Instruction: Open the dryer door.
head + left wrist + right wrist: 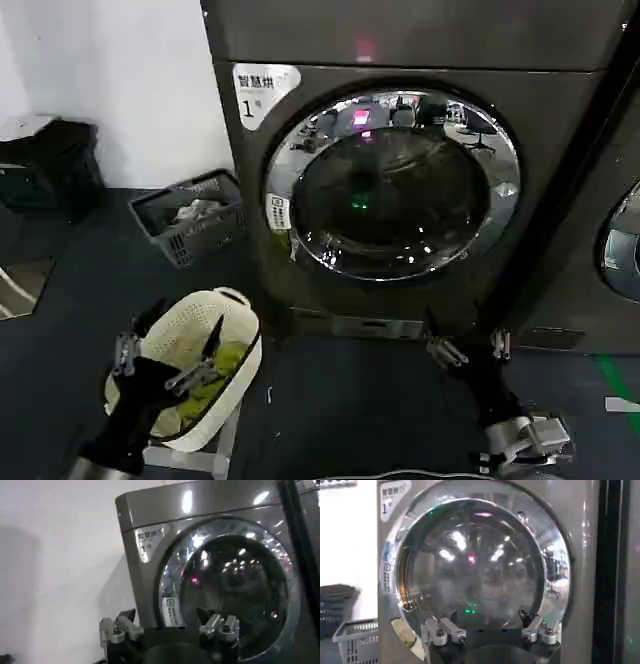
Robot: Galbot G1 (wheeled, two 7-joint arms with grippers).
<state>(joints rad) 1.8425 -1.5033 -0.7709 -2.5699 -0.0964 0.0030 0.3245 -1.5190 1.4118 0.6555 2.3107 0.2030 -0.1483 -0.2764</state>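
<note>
The dryer door [392, 185] is shut, flat on the machine's front. It looks heavy, hard and slippery, so I would grab its shiny rim. My right pincer [468, 348] waits open below the door; my left pincer [165, 360] is open too, far off to the left of the door.

Laundry basket [200, 365] left of dryer door [392, 185].

Item one: we read the numeral "1" on a white label [264, 90] at the upper left corner of the dryer front [560, 150], under a line of characters we cannot make out. Item two: a small white sticker [279, 212] on the dryer door [392, 185] rim, its print illegible to us.
</note>
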